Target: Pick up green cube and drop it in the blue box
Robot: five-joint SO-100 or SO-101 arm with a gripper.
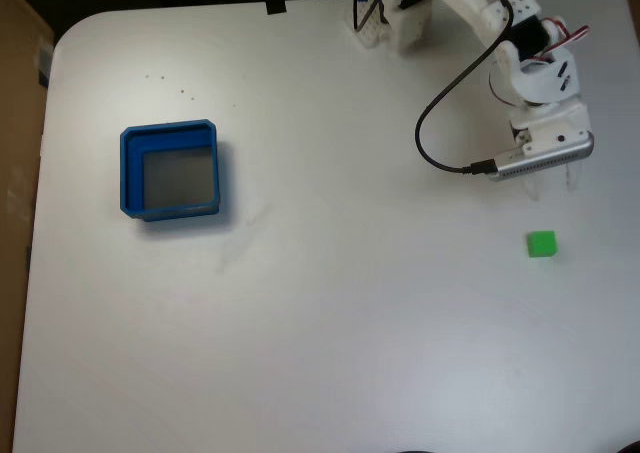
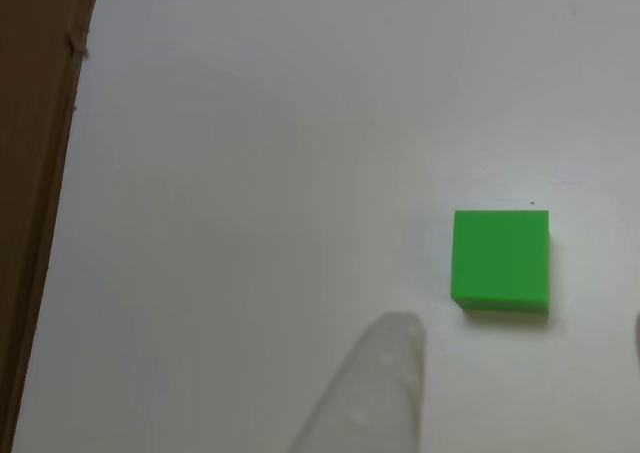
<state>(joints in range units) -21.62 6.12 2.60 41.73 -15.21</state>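
Note:
The green cube [image 1: 541,244] lies alone on the white table at the right in the fixed view, just below my gripper [image 1: 556,189]. The gripper hangs open above the table, its clear fingers apart with nothing between them. In the other view the cube [image 2: 500,259] sits flat a little ahead of the gripper [image 2: 515,373]. One translucent finger [image 2: 375,393] shows to its lower left, and a sliver of the other shows at the right edge. The blue box [image 1: 128,173], a shallow square tray with a grey floor, stands far off at the left.
The white arm's base [image 1: 400,18] is at the table's top edge, and a black cable [image 1: 428,123] loops from it to the wrist. A brown board stands along the table's left side [image 1: 15,153] [image 2: 30,173]. The table's rounded edge runs around the view.

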